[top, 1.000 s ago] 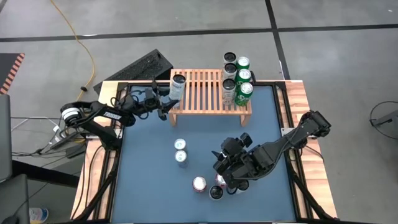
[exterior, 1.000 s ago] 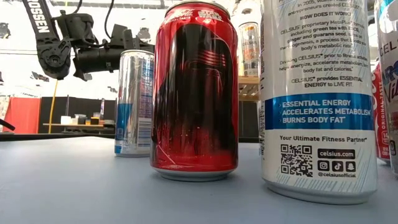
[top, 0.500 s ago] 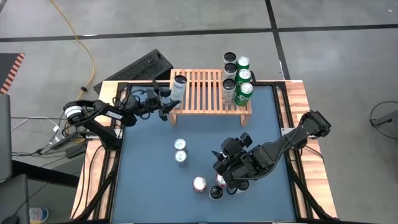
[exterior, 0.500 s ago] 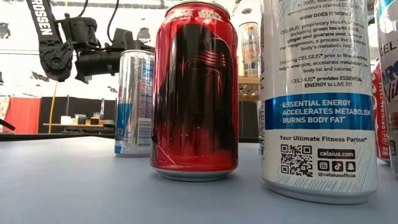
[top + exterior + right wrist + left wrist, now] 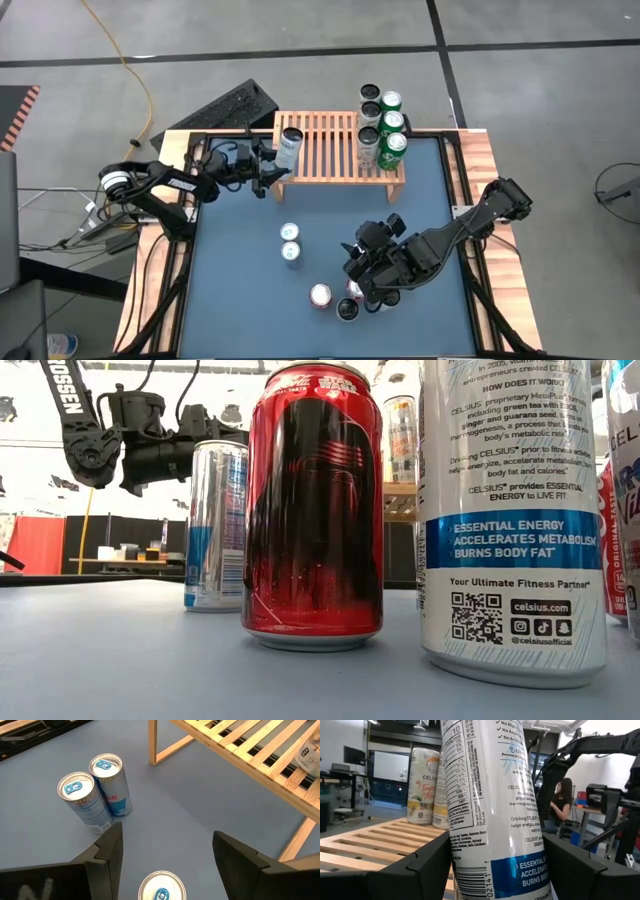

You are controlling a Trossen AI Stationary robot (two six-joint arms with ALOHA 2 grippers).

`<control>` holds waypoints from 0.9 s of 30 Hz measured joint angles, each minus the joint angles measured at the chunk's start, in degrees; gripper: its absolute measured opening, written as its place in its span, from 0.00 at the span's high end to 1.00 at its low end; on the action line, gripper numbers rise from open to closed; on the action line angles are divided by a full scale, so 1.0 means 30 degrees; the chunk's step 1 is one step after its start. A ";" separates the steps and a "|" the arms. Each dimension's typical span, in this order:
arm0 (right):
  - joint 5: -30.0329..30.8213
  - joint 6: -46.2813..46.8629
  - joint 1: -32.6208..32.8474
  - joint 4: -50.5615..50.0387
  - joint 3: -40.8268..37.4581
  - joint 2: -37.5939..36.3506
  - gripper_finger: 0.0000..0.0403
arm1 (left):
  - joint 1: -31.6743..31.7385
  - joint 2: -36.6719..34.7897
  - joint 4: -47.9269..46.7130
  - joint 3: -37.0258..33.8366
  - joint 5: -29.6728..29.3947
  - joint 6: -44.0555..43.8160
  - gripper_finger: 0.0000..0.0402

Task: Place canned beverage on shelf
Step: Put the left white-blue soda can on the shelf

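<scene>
Item: tall white can (image 5: 290,144), rigid, smooth, likely slippery and weighty if full; best taken mid-body. Location: left end of shelf (image 5: 335,150), pinched by left hand (image 5: 270,165). Right hand (image 5: 165,855): spread, empty, over table (image 5: 240,300).

Beside the light-wood shelf (image 5: 330,150), a blue worktop (image 5: 240,300) carried silver-and-blue cans (image 5: 290,244) and a red-and-black can (image 5: 314,500); green cans (image 5: 390,125) stood on the shelf.

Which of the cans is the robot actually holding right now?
The tall white can at the shelf's left end, gripped between the left gripper's fingers. Every other can stands free.
</scene>
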 joint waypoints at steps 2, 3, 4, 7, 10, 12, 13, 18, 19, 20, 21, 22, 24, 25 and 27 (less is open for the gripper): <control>0.0000 -0.0011 0.0000 0.0000 0.0000 0.0000 0.39 | 0.0003 0.0007 -0.0010 -0.0003 0.0021 0.0038 0.34; 0.0000 -0.0028 0.0000 0.0000 0.0000 0.0000 0.39 | 0.0003 0.0009 -0.0004 -0.0004 0.0021 0.0032 0.34; 0.0000 -0.0092 0.0000 0.0000 0.0000 0.0000 0.39 | 0.0003 0.0015 0.0055 -0.0012 0.0021 0.0033 0.34; 0.0071 -0.0174 0.0035 0.0000 0.0000 0.0000 0.39 | 0.0010 0.0010 0.1191 -0.0091 0.0038 -0.0720 0.34; 0.0318 -0.0603 0.0036 0.0041 0.0000 0.0000 0.39 | 0.0003 -0.0672 0.2628 -0.0110 0.0578 -0.2360 0.34; 0.1067 -0.0654 0.0036 0.0156 -0.0003 0.0000 0.39 | -0.0105 -0.1527 0.2072 -0.0138 0.0861 -0.3243 0.34; 0.1661 -0.0656 0.0033 0.0298 -0.0007 -0.0061 0.39 | -0.0251 -0.1931 0.2002 -0.0148 0.1092 -0.3503 0.34; 0.3004 -0.2322 -0.0713 0.2955 -0.0007 -0.1315 0.39 | -0.1399 -0.4268 0.2400 -0.0108 0.1278 -0.5318 0.34; 0.2783 -0.3607 -0.0914 0.4068 -0.0007 -0.1634 0.39 | -0.1669 -0.4724 0.2451 -0.0059 0.1284 -0.5693 0.34; 0.2469 -0.5107 -0.1099 0.5540 -0.0007 -0.1939 0.39 | -0.1926 -0.5260 0.2451 0.0019 0.1302 -0.6146 0.34; 0.2079 -0.6815 -0.1260 0.7192 -0.0007 -0.2228 0.39 | -0.2173 -0.5824 0.2471 0.0109 0.1366 -0.6613 0.34; 0.1471 -0.8607 -0.1384 0.8751 -0.0007 -0.2521 0.39 | -0.2416 -0.6349 0.2517 0.0278 0.1594 -0.7114 0.34; -0.0606 -1.1852 -0.1817 1.1845 -0.0007 -0.3086 0.39 | -0.2974 -0.7206 0.2794 0.0647 0.1892 -0.8046 0.34; -0.1796 -1.3108 -0.2160 1.3208 -0.0007 -0.3336 0.39 | -0.3287 -0.7616 0.2808 0.0822 0.2070 -0.8497 0.34; -0.4094 -1.4674 -0.2942 1.5094 0.0015 -0.3749 0.39 | -0.3926 -0.8242 0.2707 0.1188 0.2449 -0.9142 0.34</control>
